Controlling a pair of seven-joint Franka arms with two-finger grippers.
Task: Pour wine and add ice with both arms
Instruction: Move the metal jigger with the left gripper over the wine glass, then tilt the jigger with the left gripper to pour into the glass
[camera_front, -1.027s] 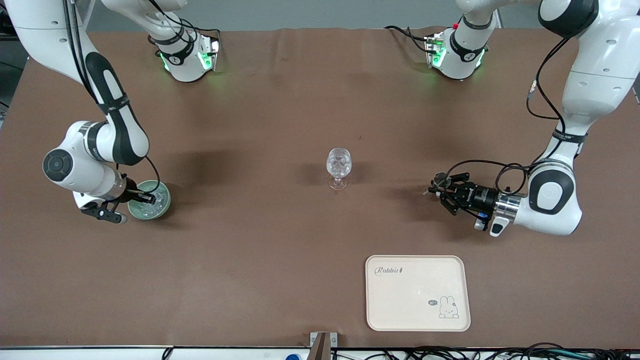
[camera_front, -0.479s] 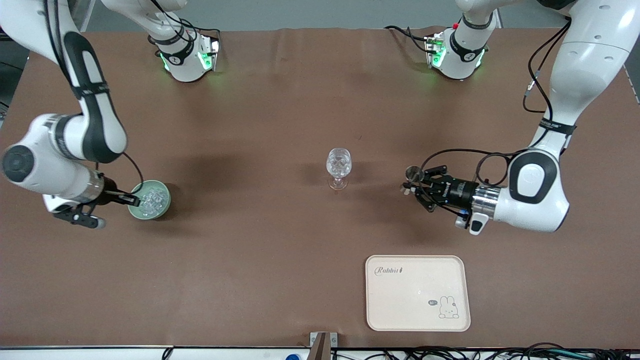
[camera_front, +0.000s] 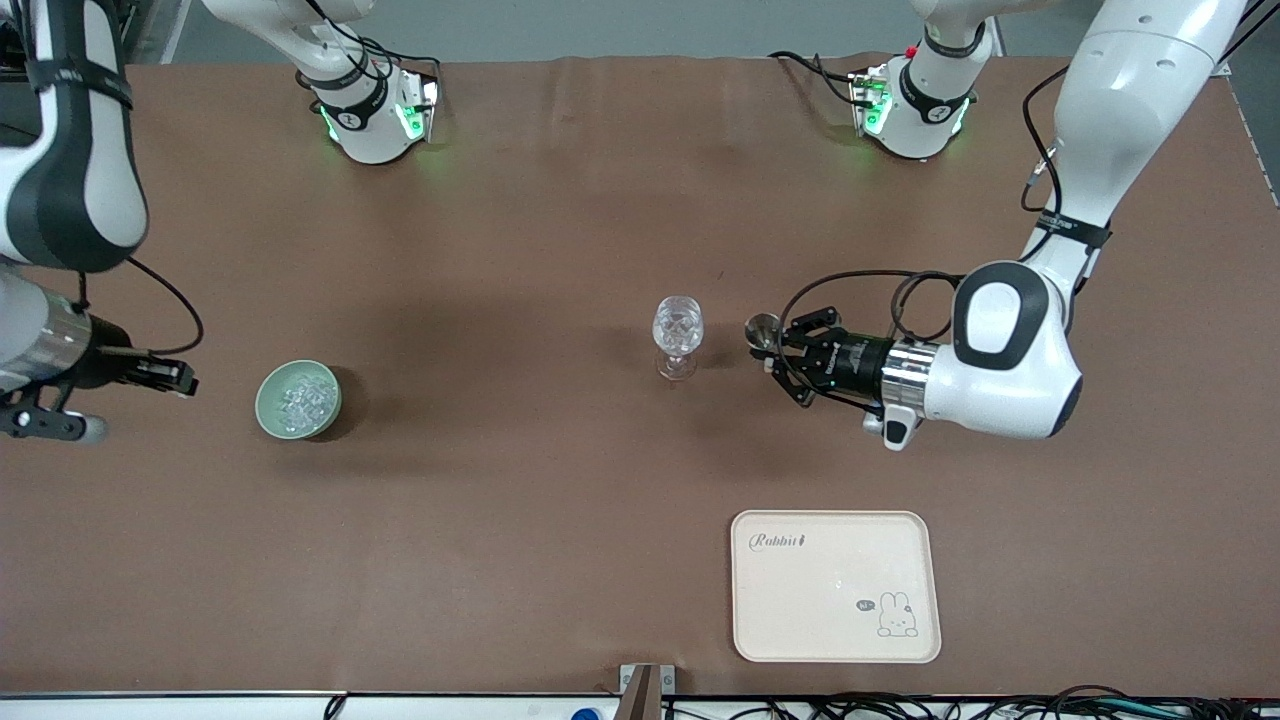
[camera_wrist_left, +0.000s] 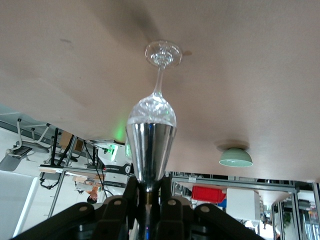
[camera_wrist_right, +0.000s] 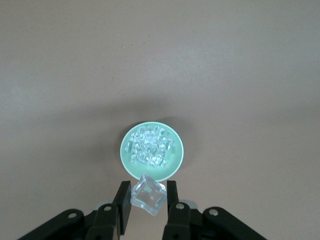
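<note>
The ice is a heap of small clear, glistening chunks in a pale green bowl near the right arm's end of the table. The right gripper pinches one clear cube. The left gripper, clamped on a silvery cup, is just beside the wine glass.

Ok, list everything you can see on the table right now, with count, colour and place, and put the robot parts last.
Wine glass: one, clear, table middle.
Bowl: one, pale green, toward the right arm's end.
Ice: several clear cubes in the bowl; one cube in the right gripper.
Tray: one, cream, nearer the front camera than the glass.
Metal cup: one, silver, in the left gripper beside the glass.
Right gripper: shut on the cube, raised beside the bowl.
Left gripper: shut on the cup.
</note>
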